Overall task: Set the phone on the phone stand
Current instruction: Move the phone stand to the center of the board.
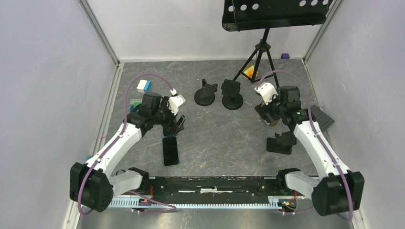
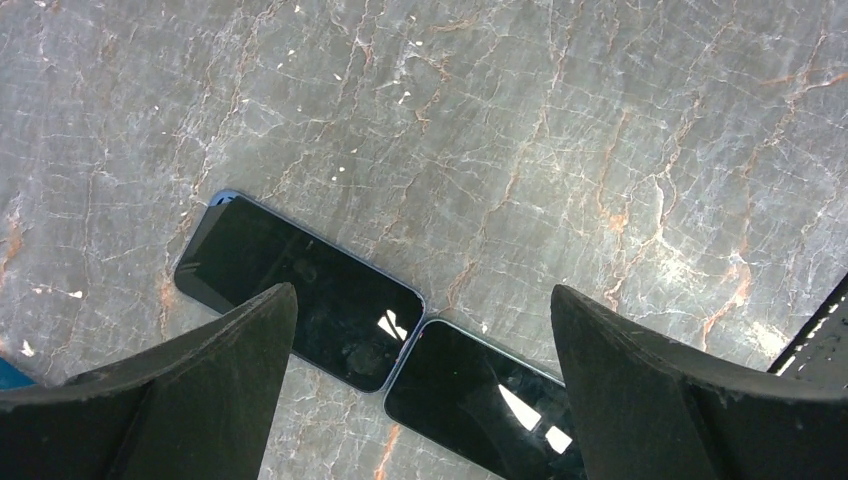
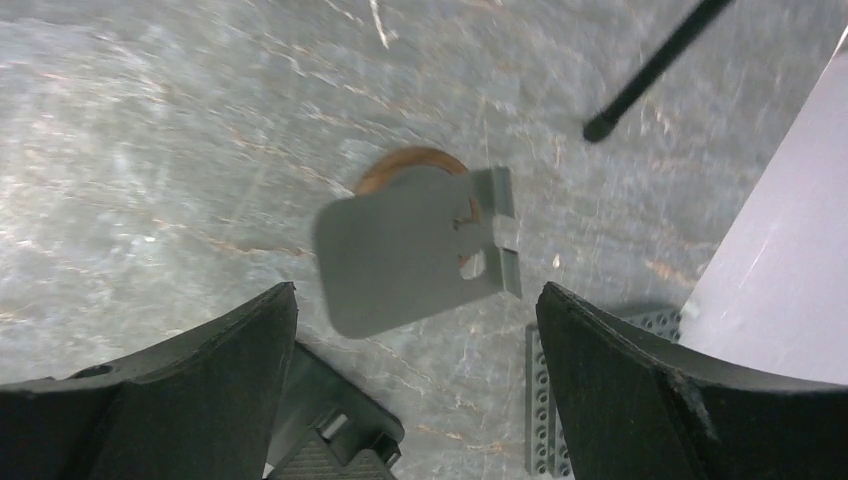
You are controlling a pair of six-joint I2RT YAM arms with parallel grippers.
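Observation:
Two dark-screened phones lie flat on the marble table, end to end: one (image 2: 300,300) under my left finger, the other (image 2: 490,400) toward the right finger. My left gripper (image 2: 422,290) hovers above them, open and touching neither. From the top view only one phone (image 1: 170,150) shows whole, just nearer than the left gripper (image 1: 178,125). My right gripper (image 3: 417,287) is open and empty above a grey phone stand (image 3: 415,250) on a brown round base. In the top view the right gripper (image 1: 270,118) covers that stand.
Two black round-based stands (image 1: 206,94) (image 1: 232,94) sit mid-table. Another black stand (image 1: 282,142) (image 3: 330,430) lies by the right arm. A grey studded plate (image 3: 545,400), a tripod (image 1: 258,57) under a music tray, and loose bricks (image 1: 143,86) are near the walls.

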